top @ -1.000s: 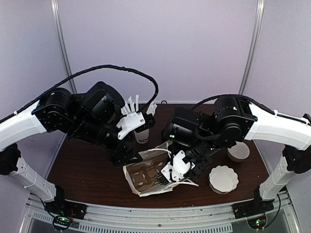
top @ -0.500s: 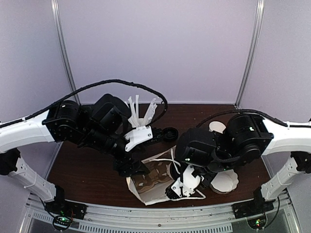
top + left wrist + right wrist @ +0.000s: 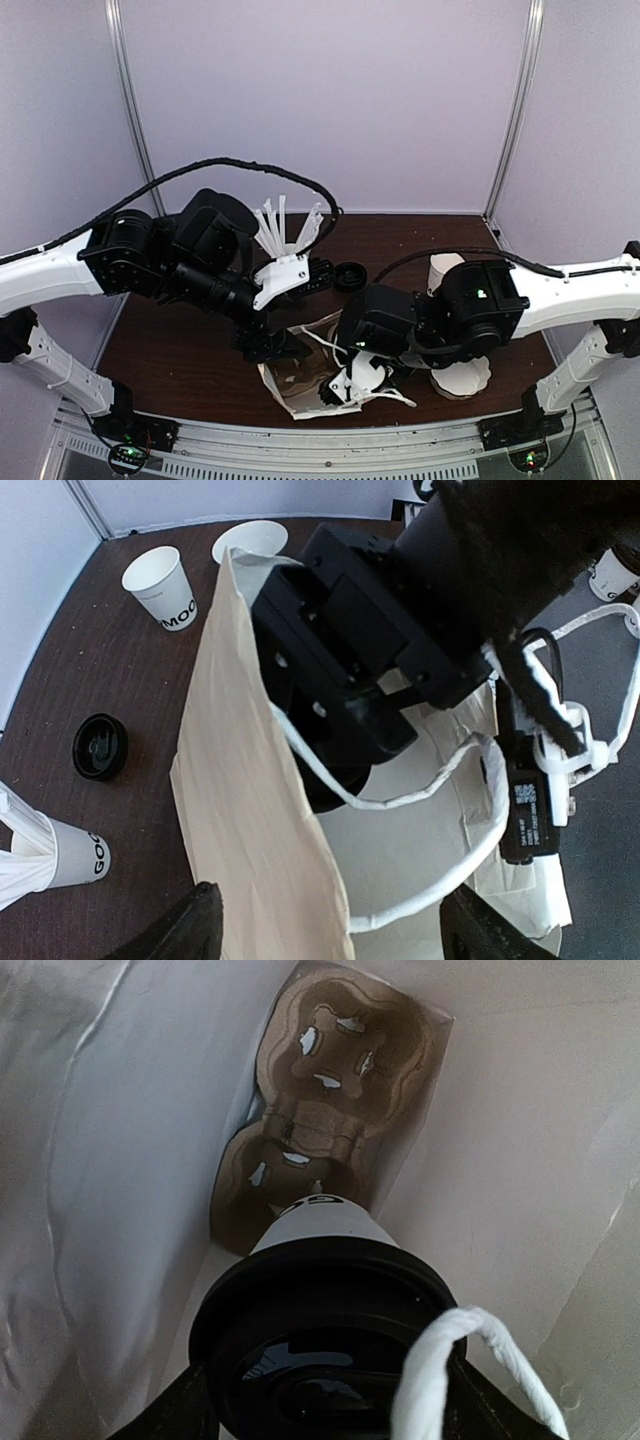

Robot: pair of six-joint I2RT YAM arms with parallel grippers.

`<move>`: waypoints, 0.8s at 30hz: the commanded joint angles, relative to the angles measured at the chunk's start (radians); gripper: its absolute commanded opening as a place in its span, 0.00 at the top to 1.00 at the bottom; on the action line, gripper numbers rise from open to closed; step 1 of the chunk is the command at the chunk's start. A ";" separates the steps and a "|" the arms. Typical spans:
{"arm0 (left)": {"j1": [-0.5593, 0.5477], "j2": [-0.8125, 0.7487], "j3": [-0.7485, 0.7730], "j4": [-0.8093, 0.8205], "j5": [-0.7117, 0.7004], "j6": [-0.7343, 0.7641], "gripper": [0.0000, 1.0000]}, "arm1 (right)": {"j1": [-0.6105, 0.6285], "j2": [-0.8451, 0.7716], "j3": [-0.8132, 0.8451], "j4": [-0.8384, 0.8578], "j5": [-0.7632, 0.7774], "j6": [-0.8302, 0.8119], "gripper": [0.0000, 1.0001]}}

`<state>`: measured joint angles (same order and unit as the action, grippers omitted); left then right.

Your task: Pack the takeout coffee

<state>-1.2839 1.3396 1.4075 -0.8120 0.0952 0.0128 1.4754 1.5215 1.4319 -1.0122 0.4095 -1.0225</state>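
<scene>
Sunk into the bag (image 3: 500,1110), right gripper (image 3: 325,1405) clamps the takeout coffee (image 3: 320,1225).

takeout coffee lid (image 3: 310,1340): glossy black plastic | bag (image 3: 120,1160): matt paper | table (image 3: 70,680): dark wood

Seen from my top external camera: pale lavender wall panels (image 3: 330,100) enclose the cell, with aluminium uprights (image 3: 131,100) at upper left and upper right. Even light falls on a dark brown wood tabletop (image 3: 420,235), and an aluminium rail (image 3: 330,450) runs along the bottom edge.
</scene>
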 commanded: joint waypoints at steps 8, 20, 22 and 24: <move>0.005 -0.021 -0.027 0.061 0.055 0.045 0.22 | -0.042 0.028 -0.038 0.081 -0.016 0.010 0.32; 0.008 -0.153 -0.070 0.216 0.010 0.069 0.08 | -0.049 0.004 -0.083 0.042 -0.087 0.052 0.33; 0.021 -0.186 -0.108 0.264 -0.019 0.064 0.06 | -0.049 0.002 -0.086 0.053 -0.078 0.049 0.33; 0.057 -0.196 -0.126 0.281 -0.029 0.042 0.05 | -0.048 0.000 -0.091 0.078 -0.062 0.038 0.33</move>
<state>-1.2739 1.1790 1.3239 -0.6594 0.1081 0.0620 1.4288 1.5436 1.3556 -0.9565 0.3393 -0.9894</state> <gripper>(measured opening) 0.945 0.719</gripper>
